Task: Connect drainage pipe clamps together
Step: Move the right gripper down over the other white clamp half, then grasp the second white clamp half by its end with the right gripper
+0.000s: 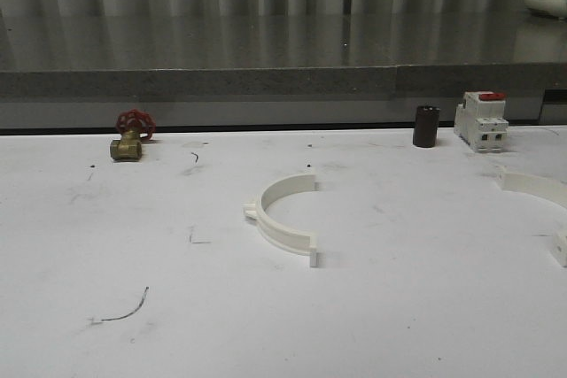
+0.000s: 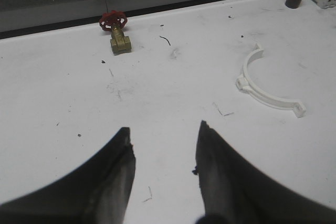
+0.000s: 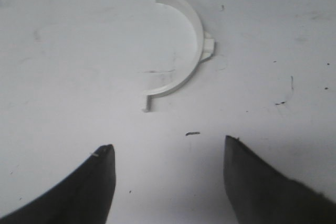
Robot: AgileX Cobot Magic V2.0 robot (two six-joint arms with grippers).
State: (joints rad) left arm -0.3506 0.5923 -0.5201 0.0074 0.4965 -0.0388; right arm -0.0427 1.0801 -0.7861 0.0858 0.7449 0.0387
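A white plastic semicircular pipe clamp half (image 1: 282, 215), smooth on its outer band and with small flat tabs at both ends, lies flat near the middle of a scuffed white tabletop (image 1: 133, 236), its open side facing right in the front view. A second white plastic clamp half (image 1: 536, 188) lies well apart from it at the tabletop's right edge, partly cut off by the frame.

Along the back of the tabletop, a small brass valve with a red handwheel (image 1: 131, 135) sits on the left, while a short dark cylindrical sleeve (image 1: 426, 126) stands upright just beside a white boxy switch with a red top (image 1: 481, 120) on the right. A grey speckled stone ledge (image 1: 266, 77) runs behind them.

Seen from the left wrist camera, the left gripper (image 2: 164, 148) hovers above bare tabletop, its dark jaws spread apart and holding nothing; the central clamp half (image 2: 265, 85) lies off to one side, the valve (image 2: 116, 32) farther away.

From the right wrist camera, the right gripper (image 3: 167, 153) hangs with its jaws wide apart and empty, a clamp half (image 3: 181, 51) lying flat on the tabletop just beyond them, untouched.
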